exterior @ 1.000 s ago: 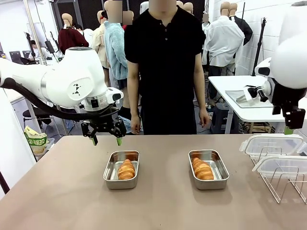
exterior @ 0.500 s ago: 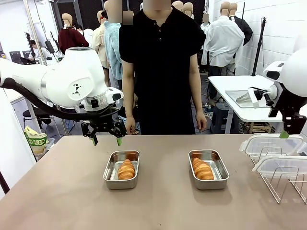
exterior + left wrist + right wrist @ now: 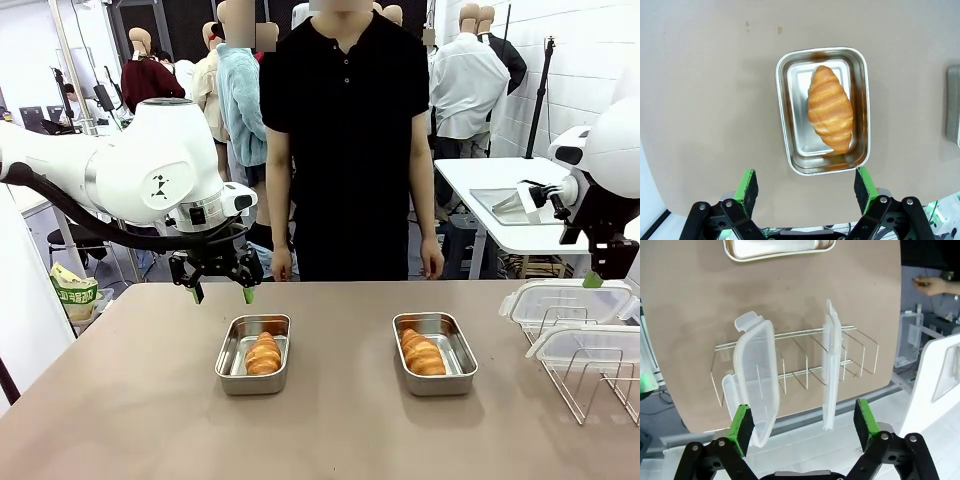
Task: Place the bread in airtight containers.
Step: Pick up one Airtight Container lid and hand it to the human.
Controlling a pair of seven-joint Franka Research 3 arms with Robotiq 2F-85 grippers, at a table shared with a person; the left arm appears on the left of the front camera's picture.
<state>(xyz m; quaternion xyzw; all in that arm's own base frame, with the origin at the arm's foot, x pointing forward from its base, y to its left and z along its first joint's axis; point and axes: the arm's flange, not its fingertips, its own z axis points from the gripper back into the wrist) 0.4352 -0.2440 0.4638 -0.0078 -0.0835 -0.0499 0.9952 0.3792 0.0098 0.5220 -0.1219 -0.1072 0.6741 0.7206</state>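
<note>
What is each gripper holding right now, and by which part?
Nothing is held. The left gripper is open, clear of the rectangular stainless-steel tub with a golden-brown croissant; the right gripper is open above translucent white plastic lids in a wire rack.

text: none legible | green-yellow bag: print too blurred to read | left arm: dark logo mark

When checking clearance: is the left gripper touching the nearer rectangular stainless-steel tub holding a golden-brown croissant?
Apart. Front view: bare table shows between left gripper and steel tub.
</note>
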